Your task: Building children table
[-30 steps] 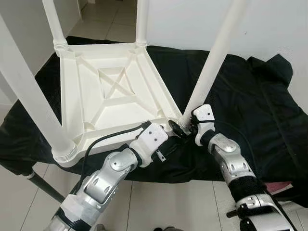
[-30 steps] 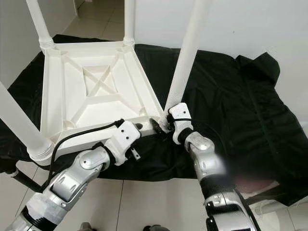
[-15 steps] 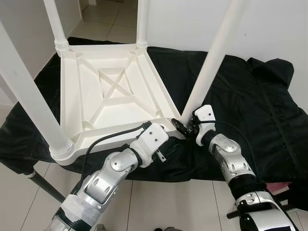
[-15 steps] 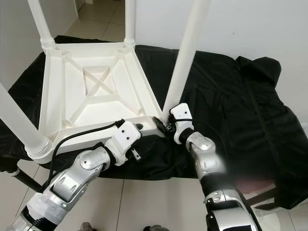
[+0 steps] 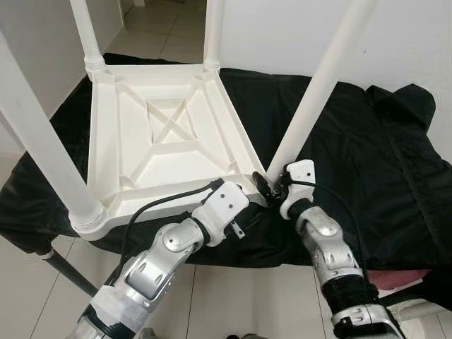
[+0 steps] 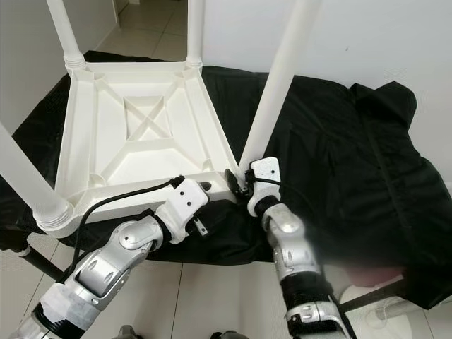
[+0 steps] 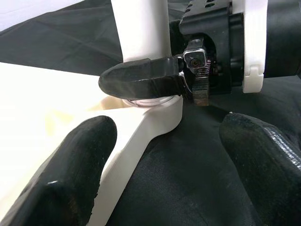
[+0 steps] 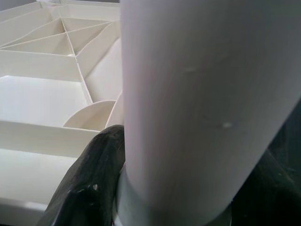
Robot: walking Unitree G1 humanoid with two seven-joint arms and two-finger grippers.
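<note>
Already we have the children's table (image 5: 162,134) upside down on the black cloth (image 5: 367,155) across the middle of the frame, and all four legs appear to stand in their corner sockets. From the left edge we see the near-left leg (image 5: 39,141), then the two far legs at the top: the far-left leg (image 5: 86,32) and the far-right leg (image 5: 213,32). At lower centre our left gripper (image 7: 164,165) hovers at the table's near-right corner, fingers spread and holding nothing. Just right of it, our right gripper (image 5: 272,189) clasps the base of the near-right leg (image 5: 314,92), one finger on each side. We judge this last leg is being seated or tightened; afterwards the table must be turned upright.
</note>
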